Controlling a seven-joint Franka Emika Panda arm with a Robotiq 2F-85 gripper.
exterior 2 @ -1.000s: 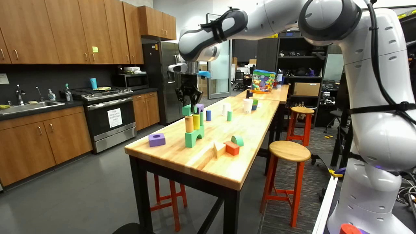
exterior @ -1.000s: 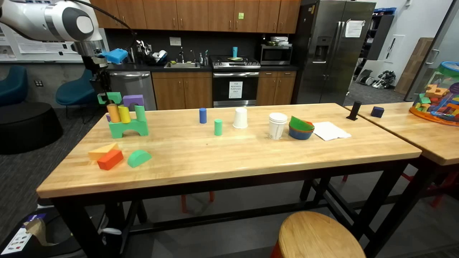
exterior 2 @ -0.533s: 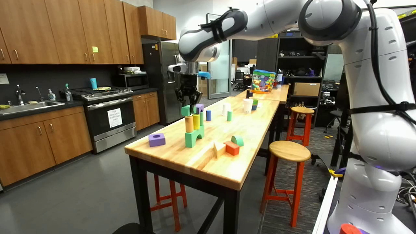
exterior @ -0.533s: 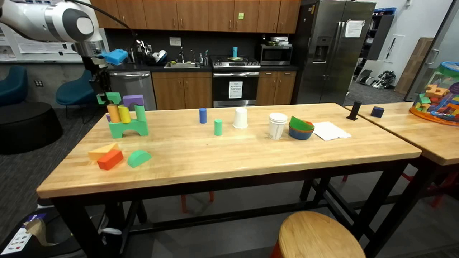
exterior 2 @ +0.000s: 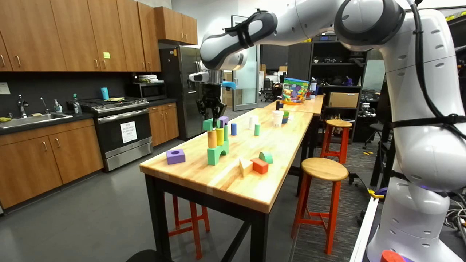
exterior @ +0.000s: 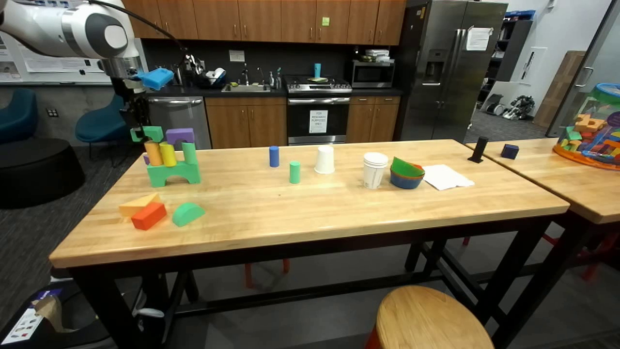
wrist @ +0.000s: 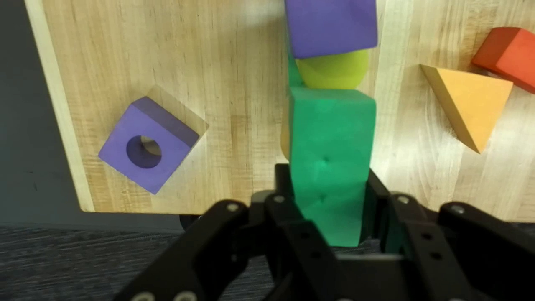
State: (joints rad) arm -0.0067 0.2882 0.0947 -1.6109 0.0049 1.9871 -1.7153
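Observation:
My gripper (wrist: pixel 328 184) is shut on a green block (wrist: pixel 332 125), one finger against each long side. In both exterior views the gripper (exterior: pixel 139 128) (exterior 2: pixel 213 118) holds the green block (exterior: pixel 154 132) at the top of an orange cylinder (exterior: pixel 154 153); I cannot tell whether it rests on it. The orange cylinder, a yellow cylinder (exterior: pixel 168 154) and a green cylinder (exterior: pixel 190 153) stand on a green arch (exterior: pixel 174 171). A purple arch (exterior: pixel 180 134) lies across the yellow and green cylinders, beside the held block. In the wrist view the held block mostly hides the orange cylinder (wrist: pixel 285 140).
A purple block with a hole (exterior 2: pixel 176 157) lies near the table corner. A yellow-orange triangle (exterior: pixel 135 205), red block (exterior: pixel 148 216) and green half-round (exterior: pixel 188 214) lie near the front. Further along stand a blue cylinder (exterior: pixel 274 156), green cylinder (exterior: pixel 294 172), cups (exterior: pixel 374 169) and bowls (exterior: pixel 406 180).
My gripper and the green block have moved down very slightly toward the orange cylinder. The other things have not visibly moved.

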